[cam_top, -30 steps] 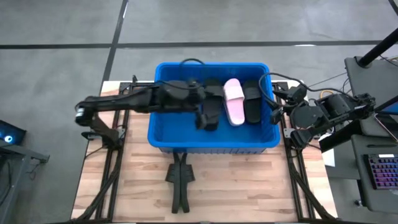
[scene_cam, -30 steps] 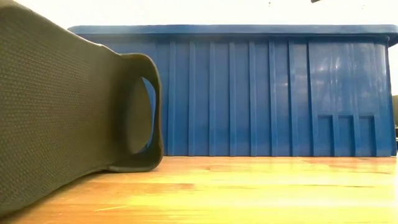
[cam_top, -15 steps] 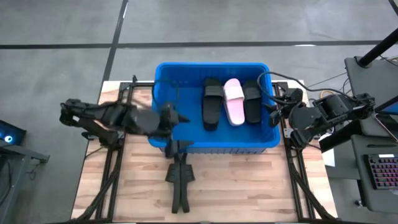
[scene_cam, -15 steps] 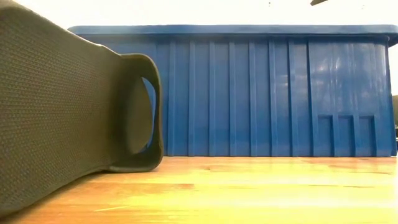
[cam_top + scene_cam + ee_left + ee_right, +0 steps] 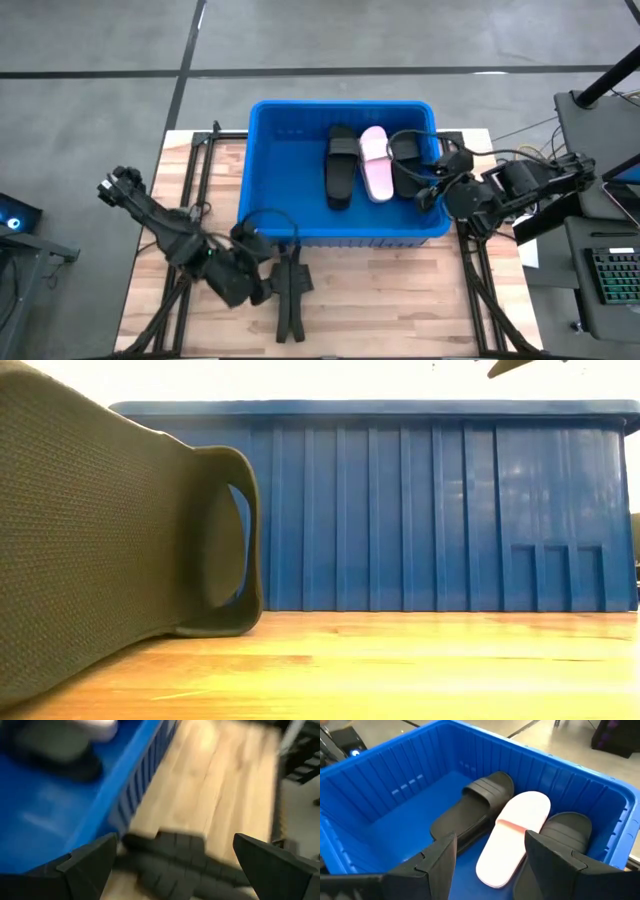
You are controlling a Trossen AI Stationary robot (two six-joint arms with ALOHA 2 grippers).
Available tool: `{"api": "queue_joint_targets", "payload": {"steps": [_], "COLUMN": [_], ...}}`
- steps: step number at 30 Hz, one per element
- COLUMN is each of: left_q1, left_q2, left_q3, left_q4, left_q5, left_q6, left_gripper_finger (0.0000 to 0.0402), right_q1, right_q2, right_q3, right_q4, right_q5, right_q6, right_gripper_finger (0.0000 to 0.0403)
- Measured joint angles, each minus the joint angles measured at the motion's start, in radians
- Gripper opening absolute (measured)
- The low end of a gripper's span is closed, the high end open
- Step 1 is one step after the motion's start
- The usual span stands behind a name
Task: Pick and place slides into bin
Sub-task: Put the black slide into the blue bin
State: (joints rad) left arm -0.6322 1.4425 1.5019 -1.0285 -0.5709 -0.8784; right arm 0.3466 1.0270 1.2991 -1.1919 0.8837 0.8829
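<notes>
The blue bin (image 5: 262, 215) stands at the table's middle. In it lie a black slide (image 5: 340, 168), a pink slide (image 5: 375, 165) and another black slide (image 5: 405, 168), side by side on the floor; they also show in the right wrist view (image 5: 470, 815). Black slides (image 5: 288, 295) stand on the table in front of the bin; one fills the low view's left (image 5: 100, 540). My left gripper (image 5: 265, 282) is open just left of them, with a black slide (image 5: 172, 857) between its fingers' line, apart from them. My right gripper (image 5: 428, 192) is open and empty over the bin's right wall.
The bin's ribbed near wall (image 5: 400, 510) rises just behind the table slides. Dark frame rails (image 5: 185, 250) run along the table's left and right sides. Bare wood (image 5: 380, 300) lies in front of the bin to the right. A desk with a keyboard (image 5: 610, 275) stands off the right edge.
My left gripper has come out of the bin, swung left over its rim, then gone toward the near edge and down beside the black slides on the table. The black slide it was over lies in the bin. My right gripper has moved left over the bin's right wall.
</notes>
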Motion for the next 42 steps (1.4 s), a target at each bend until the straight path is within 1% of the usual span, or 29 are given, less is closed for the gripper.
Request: {"api": "queue_joint_targets", "payload": {"steps": [2, 6, 10, 13, 19, 23, 26, 28, 32, 34, 39, 42], "left_q1": [-0.043, -0.128, -0.203, -0.247, -0.293, -0.303, -0.303, -0.3, -0.29, -0.29, -0.288, -0.28], "left_q2": [-0.001, 0.001, 0.021, 0.048, 0.15, 0.238, 0.296, 0.323, 0.347, 0.351, 0.36, 0.37], "left_q3": [-0.057, -0.184, -0.287, -0.321, -0.323, -0.325, -0.326, -0.326, -0.328, -0.33, -0.337, -0.357], "left_q4": [-0.022, -0.014, 0.019, 0.032, 0.044, 0.068, 0.069, 0.069, 0.073, 0.074, 0.076, 0.071], "left_q5": [-0.014, -0.016, -0.048, -0.085, -0.148, -0.145, -0.144, -0.143, -0.144, -0.15, -0.211, -0.216], "left_q6": [-0.109, -0.286, -0.419, -0.468, -0.461, -0.394, -0.401, -0.442, -0.503, -0.504, -0.503, -0.497], "left_gripper_finger": [0.0384, 0.0384, 0.0384, 0.0384, 0.0384, 0.0384, 0.0384, 0.0384, 0.0384, 0.0384, 0.0384, 0.0384], "right_q1": [0.0, 0.0, 0.0, 0.0, 0.0, 0.0, 0.0, 0.0, 0.0, 0.0, 0.0, 0.0], "right_q2": [0.022, 0.065, 0.097, 0.109, 0.107, 0.103, 0.1, 0.099, 0.098, 0.099, 0.099, 0.099], "right_q3": [0.0, 0.0, 0.0, 0.0, 0.0, 0.0, 0.0, 0.0, 0.0, 0.0, 0.0, 0.0], "right_q4": [0.0, 0.0, 0.0, -0.001, 0.0, 0.0, 0.0, 0.0, 0.0, 0.0, 0.0, 0.0], "right_q5": [0.0, -0.001, -0.002, -0.015, -0.024, -0.024, -0.024, -0.024, -0.024, -0.024, -0.024, -0.024], "right_q6": [0.0, 0.0, 0.0, 0.0, 0.0, 0.0, 0.0, 0.0, 0.0, 0.0, 0.0, 0.0], "right_gripper_finger": [0.0224, 0.0224, 0.0224, 0.0224, 0.0224, 0.0224, 0.0224, 0.0224, 0.0224, 0.0224, 0.0224, 0.0224]}}
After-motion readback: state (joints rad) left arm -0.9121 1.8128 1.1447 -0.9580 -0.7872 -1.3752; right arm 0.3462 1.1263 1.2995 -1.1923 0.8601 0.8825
